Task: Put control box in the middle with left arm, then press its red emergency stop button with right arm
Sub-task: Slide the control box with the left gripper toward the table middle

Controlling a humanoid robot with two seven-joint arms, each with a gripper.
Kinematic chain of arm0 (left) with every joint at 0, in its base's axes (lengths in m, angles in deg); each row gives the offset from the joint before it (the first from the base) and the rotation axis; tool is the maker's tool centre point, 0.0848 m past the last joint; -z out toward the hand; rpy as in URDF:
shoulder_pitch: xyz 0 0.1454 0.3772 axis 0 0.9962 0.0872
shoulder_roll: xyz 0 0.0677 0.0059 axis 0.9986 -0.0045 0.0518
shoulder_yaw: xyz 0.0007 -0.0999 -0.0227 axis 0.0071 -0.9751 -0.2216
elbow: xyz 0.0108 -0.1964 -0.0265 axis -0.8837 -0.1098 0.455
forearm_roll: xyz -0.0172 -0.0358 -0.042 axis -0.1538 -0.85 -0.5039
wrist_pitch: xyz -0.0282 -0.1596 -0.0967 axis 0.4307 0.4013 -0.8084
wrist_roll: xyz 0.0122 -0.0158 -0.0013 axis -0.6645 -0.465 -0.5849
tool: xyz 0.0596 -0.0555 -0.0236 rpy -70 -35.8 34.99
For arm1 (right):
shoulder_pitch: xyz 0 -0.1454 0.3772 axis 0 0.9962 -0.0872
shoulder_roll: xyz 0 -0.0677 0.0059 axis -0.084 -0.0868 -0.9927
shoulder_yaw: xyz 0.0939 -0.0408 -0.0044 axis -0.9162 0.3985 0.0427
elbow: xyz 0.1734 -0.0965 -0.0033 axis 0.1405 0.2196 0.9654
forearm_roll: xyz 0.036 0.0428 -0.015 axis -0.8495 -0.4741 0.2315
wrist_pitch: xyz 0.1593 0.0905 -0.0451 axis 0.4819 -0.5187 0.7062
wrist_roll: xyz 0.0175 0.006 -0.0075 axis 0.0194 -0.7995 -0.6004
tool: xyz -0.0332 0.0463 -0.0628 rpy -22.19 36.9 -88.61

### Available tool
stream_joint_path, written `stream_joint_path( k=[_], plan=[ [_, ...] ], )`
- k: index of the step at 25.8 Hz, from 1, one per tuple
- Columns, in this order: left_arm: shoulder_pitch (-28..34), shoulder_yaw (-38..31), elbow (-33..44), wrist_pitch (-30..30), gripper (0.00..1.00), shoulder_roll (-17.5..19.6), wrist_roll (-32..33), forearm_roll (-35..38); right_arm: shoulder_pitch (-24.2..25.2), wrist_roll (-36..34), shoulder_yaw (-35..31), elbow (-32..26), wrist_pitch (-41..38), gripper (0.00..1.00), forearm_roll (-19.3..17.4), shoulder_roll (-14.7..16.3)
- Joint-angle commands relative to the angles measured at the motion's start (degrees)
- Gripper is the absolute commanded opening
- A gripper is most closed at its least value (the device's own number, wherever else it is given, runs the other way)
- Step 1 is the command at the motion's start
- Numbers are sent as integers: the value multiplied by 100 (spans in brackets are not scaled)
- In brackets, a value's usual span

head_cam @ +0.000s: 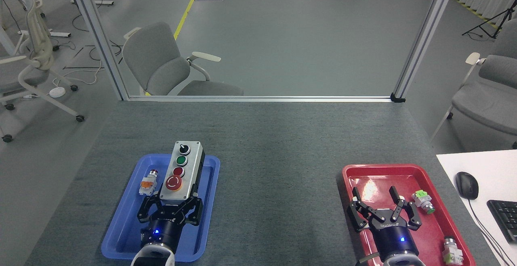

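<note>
The control box (181, 170) is an oblong light-grey box with a black knob, a green button, a small red button and the big red emergency stop button (173, 183) in a row. It is lifted above the blue tray (121, 233), its near end held in my left gripper (171, 206), which is shut on it. My right gripper (377, 204) stands open over the red tray (363, 173), with nothing between its fingers. The middle (278, 177) of the dark-grey tabletop lies between the two trays.
A small white-and-orange switch part (148, 184) lies in the blue tray. Two small switch parts (423, 201) (452, 252) lie in the red tray. A white desk with a mouse (467, 185) and keyboard stands at the right. Chairs stand beyond the table's far edge.
</note>
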Motion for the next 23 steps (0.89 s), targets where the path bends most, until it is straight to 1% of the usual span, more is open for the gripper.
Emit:
stream_joint_path(
  k=[1, 4, 6, 9, 14, 18, 20, 23],
  plan=[
    [235, 116, 422, -179, 0, -33, 58, 24, -33, 4, -12, -1, 8, 99, 2, -30],
    [173, 714, 299, -136, 0, -60, 84, 15, -33, 4, -12, -1, 8, 99, 11, -47],
    [59, 942, 193, -109, 0, -130, 145, 33, -42, 4, -12, -1, 17, 99, 11, -118],
    [-178, 1188, 53, -92, 0, -446, 365, 77, -59, 4, -38, 7, 25, 99, 11, -126],
    [-802, 1698, -650, -74, 0, -719, 567, 112, -51, 4, -47, 16, 17, 99, 2, -91],
    [-1066, 2067, -1336, -56, 0, -982, 576, 226, -33, 4, -29, 16, 8, 99, 2, -73],
    [-1180, 2383, -1652, 190, 0, -991, 567, 235, -33, -5, -29, 16, 8, 99, 2, -74],
    [-1347, 3025, -1907, 532, 0, -991, 567, 200, -33, 4, -29, 16, 25, 99, -16, -47]
  ],
)
